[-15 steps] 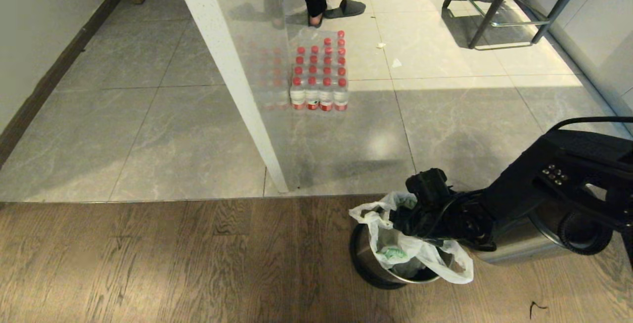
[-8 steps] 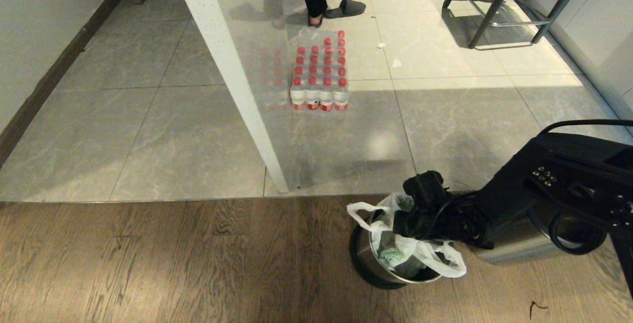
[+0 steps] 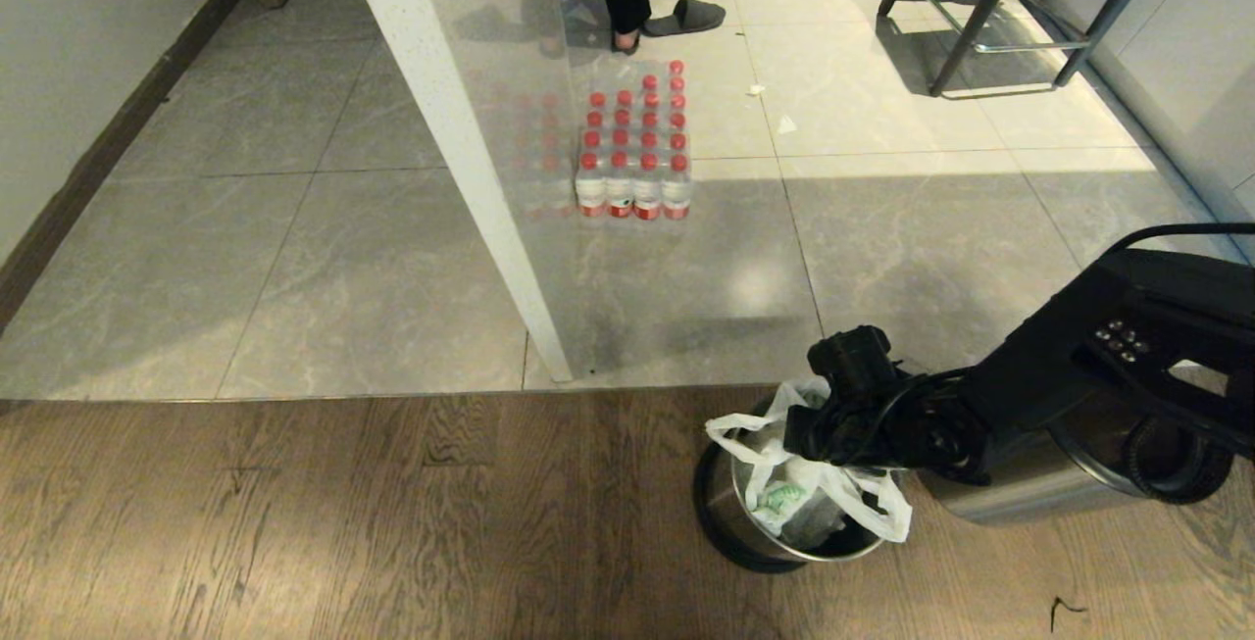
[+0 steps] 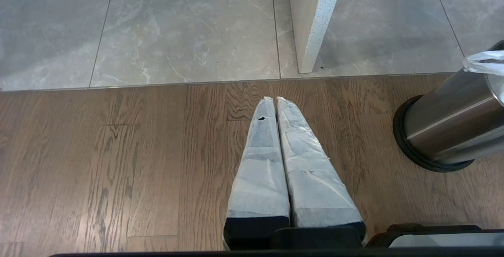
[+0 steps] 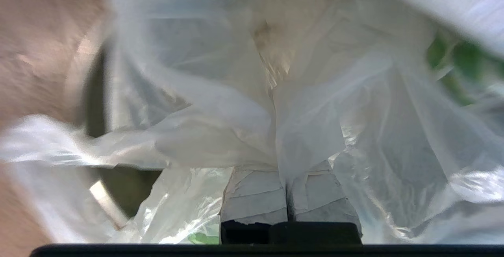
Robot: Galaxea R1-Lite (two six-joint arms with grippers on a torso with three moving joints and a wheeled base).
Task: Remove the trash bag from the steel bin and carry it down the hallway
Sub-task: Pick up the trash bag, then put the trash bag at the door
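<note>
- Fingers of the right gripper are pressed together, pinching a fold of the thin white see-through trash bag with green print at the bin's mouth.
- Right arm reaches in from the right in the head view, with the wrist directly above the small round brushed-steel bin with its black rim and base.
- Most of the bag sits inside the bin; its loose handles and edges drape over the rim, so the lift out looks not yet done.
- Left gripper hangs over the brown wood-plank floor, its 2 taped fingers closed against each other on nothing, apart from the bin.
- Beyond the wood lies the hallway's grey marble-look tile floor, where a pack of red-capped water bottles stands.
- Done, by my reading: the grasp. Left: raising the bag clear of the bin, then carrying it down the hallway.
</note>
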